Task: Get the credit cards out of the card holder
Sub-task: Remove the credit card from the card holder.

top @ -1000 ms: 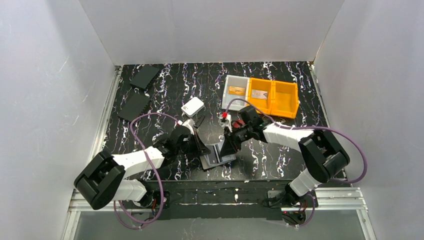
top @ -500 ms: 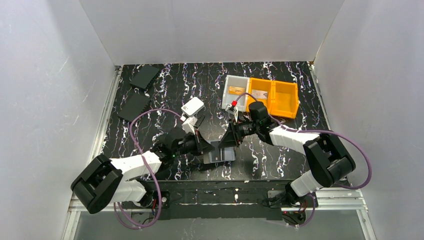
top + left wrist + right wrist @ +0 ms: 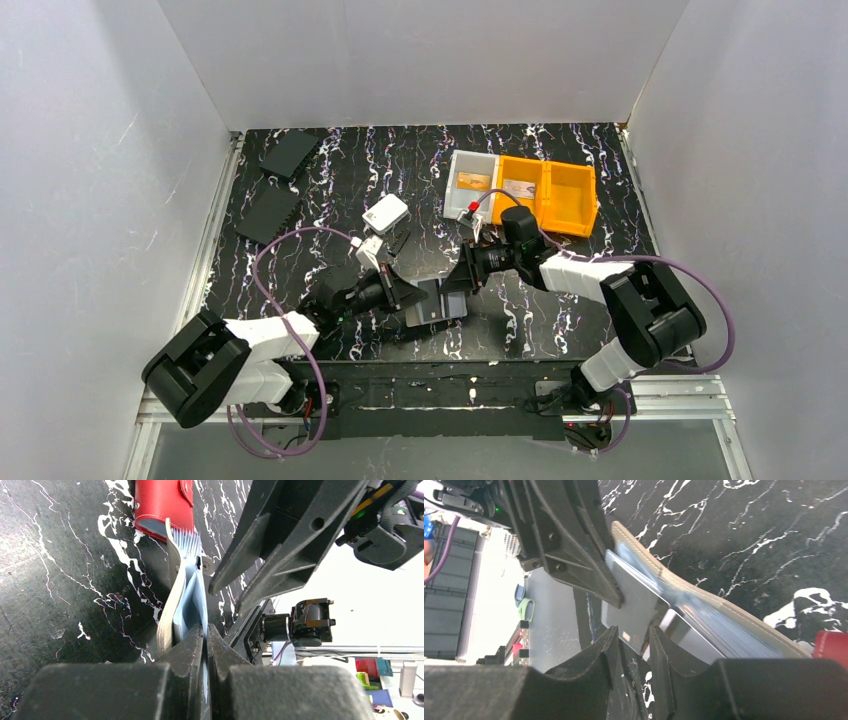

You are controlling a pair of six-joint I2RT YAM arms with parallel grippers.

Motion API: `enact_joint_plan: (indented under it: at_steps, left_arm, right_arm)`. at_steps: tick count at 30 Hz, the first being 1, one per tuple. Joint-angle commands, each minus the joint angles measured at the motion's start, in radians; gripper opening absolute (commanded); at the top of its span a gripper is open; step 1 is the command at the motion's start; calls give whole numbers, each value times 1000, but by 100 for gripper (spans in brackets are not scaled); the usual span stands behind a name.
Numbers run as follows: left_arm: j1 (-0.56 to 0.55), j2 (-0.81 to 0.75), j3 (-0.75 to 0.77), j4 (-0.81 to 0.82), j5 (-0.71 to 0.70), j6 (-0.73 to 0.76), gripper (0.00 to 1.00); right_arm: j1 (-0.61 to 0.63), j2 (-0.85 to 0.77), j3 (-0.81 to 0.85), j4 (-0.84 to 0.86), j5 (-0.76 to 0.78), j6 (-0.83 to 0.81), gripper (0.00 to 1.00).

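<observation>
The grey-taupe card holder point(image 3: 440, 300) stands on edge, spread open on the table between the two arms. My left gripper point(image 3: 205, 627) is shut on a thin silvery inner flap of the card holder point(image 3: 172, 600). A light grey card point(image 3: 634, 600) sticks out of the card holder point(image 3: 724, 612). The card's corner lies between the fingers of my right gripper point(image 3: 634, 630), whose jaws stand apart and do not press it. An orange-brown card point(image 3: 473, 181) lies in the grey bin and a pale card point(image 3: 518, 187) in the orange bin.
A red wallet point(image 3: 162, 502) lies just beyond the holder. A grey bin point(image 3: 460, 162) and two orange bins point(image 3: 572, 190) stand at the back right. A small white box point(image 3: 385, 213) and two black panels point(image 3: 290, 153) point(image 3: 268, 213) are to the left.
My right gripper is still at the holder. The left arm has sunk lower, still holding the holder.
</observation>
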Motion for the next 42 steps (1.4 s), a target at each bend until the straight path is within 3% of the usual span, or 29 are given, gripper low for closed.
enact_joint_plan:
  at_steps: [1,13,19,37,42]
  left_arm:
    - [17,-9,-24,162,20,-45,0]
    - [39,74,-29,332,88,-116,0]
    - [44,92,-25,352,103,-122,0]
    - [46,28,45,388,162,-138,0]
    - [47,31,58,390,163,-144,0]
  right_arm:
    - [-13,10,-6,12,30,-9,38]
    - [-14,46,-3,29,12,8,40]
    - [-14,26,-33,183,-66,123,40]
    - [-81,-55,8,85,-39,121,40]
    - [-81,-61,2,127,-56,158,40]
